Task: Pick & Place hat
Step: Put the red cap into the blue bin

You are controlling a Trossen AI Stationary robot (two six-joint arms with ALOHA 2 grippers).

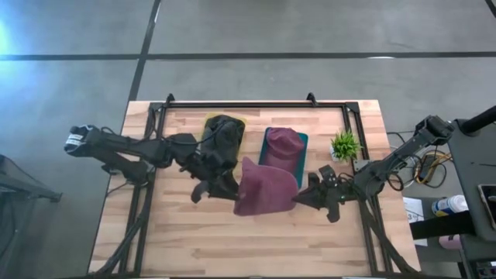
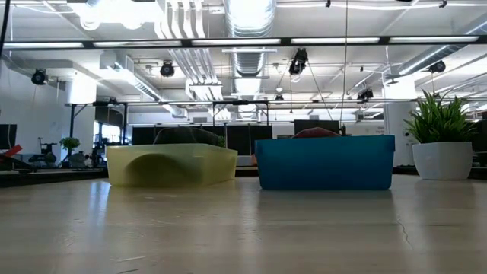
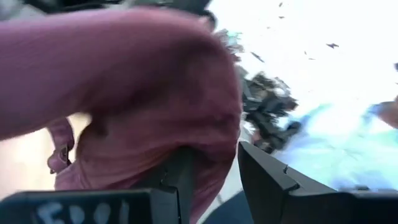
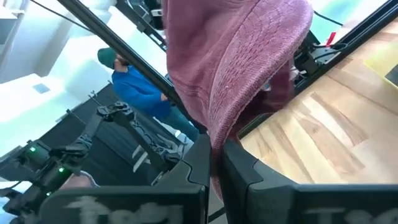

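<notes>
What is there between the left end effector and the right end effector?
In the high view, the maroon hat spans the stretch between the left end effector and the right end effector; only the right one is shut on an edge of it.

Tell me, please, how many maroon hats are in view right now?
2. One maroon hat hangs above the table, gripped by the right gripper. The other maroon hat lies in the blue bin. More may be hidden underneath.

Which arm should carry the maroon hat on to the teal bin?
Probably the right. Only the right gripper holds the maroon hat off the table, by one edge; the left gripper is part open at the other. The teal bin, already holding a maroon hat, lies nearer the right arm.
</notes>
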